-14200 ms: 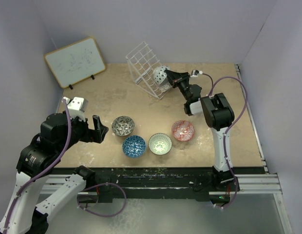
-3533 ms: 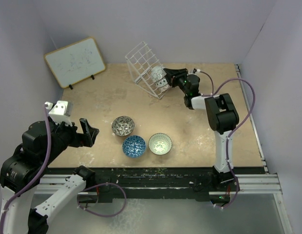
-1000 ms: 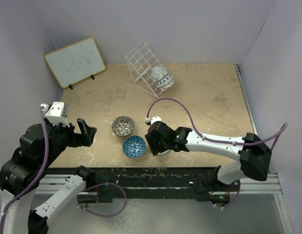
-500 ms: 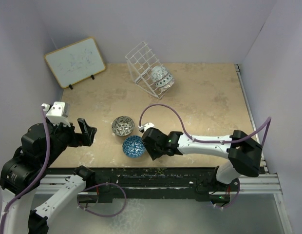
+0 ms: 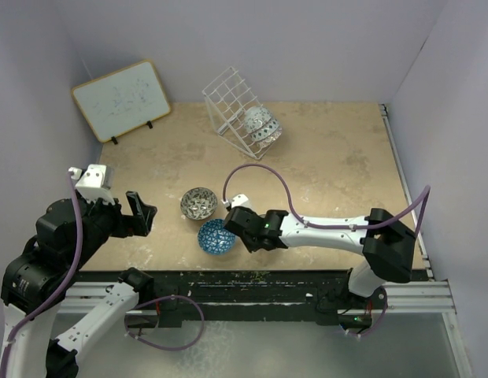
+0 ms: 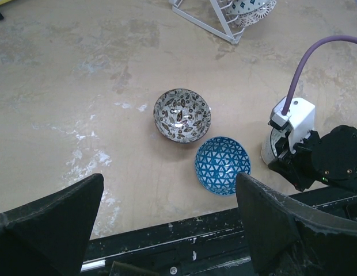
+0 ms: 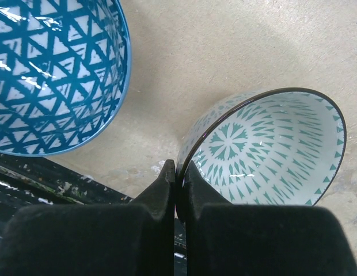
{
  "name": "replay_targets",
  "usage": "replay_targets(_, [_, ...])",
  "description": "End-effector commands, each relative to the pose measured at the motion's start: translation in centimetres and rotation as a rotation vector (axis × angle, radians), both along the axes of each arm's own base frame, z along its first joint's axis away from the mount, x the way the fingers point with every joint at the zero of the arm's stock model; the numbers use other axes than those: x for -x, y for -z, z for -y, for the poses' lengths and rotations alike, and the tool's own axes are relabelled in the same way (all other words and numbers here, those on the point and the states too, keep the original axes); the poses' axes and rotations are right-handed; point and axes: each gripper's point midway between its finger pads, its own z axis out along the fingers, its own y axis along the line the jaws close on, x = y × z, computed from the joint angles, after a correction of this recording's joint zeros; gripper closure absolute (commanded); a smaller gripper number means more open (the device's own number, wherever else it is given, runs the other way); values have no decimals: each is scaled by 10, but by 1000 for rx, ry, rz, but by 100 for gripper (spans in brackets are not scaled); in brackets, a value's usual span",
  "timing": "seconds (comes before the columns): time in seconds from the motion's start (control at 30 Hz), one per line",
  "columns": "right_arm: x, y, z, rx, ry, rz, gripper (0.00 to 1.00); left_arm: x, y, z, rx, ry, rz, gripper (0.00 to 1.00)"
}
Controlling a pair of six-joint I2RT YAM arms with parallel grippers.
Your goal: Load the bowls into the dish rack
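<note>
My right gripper point(image 7: 179, 169) is shut on the near rim of the pale green-white bowl point(image 7: 270, 149), which tilts just above the table. In the top view the gripper point(image 5: 244, 227) hides that bowl; a sliver of the bowl point(image 6: 269, 150) shows in the left wrist view. The dark blue bowl point(image 5: 216, 236) point(image 7: 46, 75) sits just left of it. The grey-silver bowl point(image 5: 199, 203) point(image 6: 182, 114) lies farther back. The white wire dish rack point(image 5: 232, 102) holds two bowls point(image 5: 260, 126). My left gripper point(image 5: 138, 213) point(image 6: 167, 230) is open and empty, high at the left.
A wood-framed whiteboard point(image 5: 120, 98) leans at the back left. The right arm's purple cable point(image 5: 260, 169) loops over the table's middle. The table's black front edge point(image 6: 184, 241) lies close below the dark blue and green-white bowls. Walls close in on three sides.
My right gripper has moved down from the dish rack to the front edge, beside the dark blue bowl, with the green-white bowl's rim in its jaws. The left arm has shifted a little to the left.
</note>
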Motion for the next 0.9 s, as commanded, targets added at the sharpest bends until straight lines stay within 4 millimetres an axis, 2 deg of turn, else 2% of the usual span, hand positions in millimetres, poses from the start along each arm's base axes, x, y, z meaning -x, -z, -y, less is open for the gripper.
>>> replay_targets(0.0, [-10, -35, -14, -71, 42, 59, 100, -5, -9, -1, 16, -19, 37, 1])
replay_targets(0.07, [-10, -46, -25, -121, 27, 54, 100, -5, -9, -1, 17, -19, 38, 1])
replay_targets(0.13, [-18, -63, -33, -162, 23, 95, 100, -4, -9, -1, 18, -17, 37, 1])
replay_targets(0.27, [-49, -110, -49, -322, 34, 136, 100, -4, -12, 1, 21, -10, 40, 1])
replay_targets(0.33, [-70, -137, -54, -485, 37, 117, 100, -3, -16, 1, 24, -6, 47, 1])
replay_targets(0.43, [-103, -190, -61, -750, 3, 148, 100, -3, -23, 0, 26, -4, 61, 1])
replay_targets(0.57, [-129, -253, -66, -968, -87, 192, 100, -2, -31, -1, 27, -5, 74, 1])
replay_targets(0.63, [-137, -283, -66, -1065, -133, 223, 100, 0, -34, -2, 29, -5, 79, 1])
replay_targets(0.73, [-154, -323, -55, -1205, -179, 271, 100, 2, -39, -3, 33, -7, 89, 1])
replay_targets(0.87, [-174, -364, -37, -1409, -221, 286, 100, 4, -40, -4, 33, -7, 93, 1])
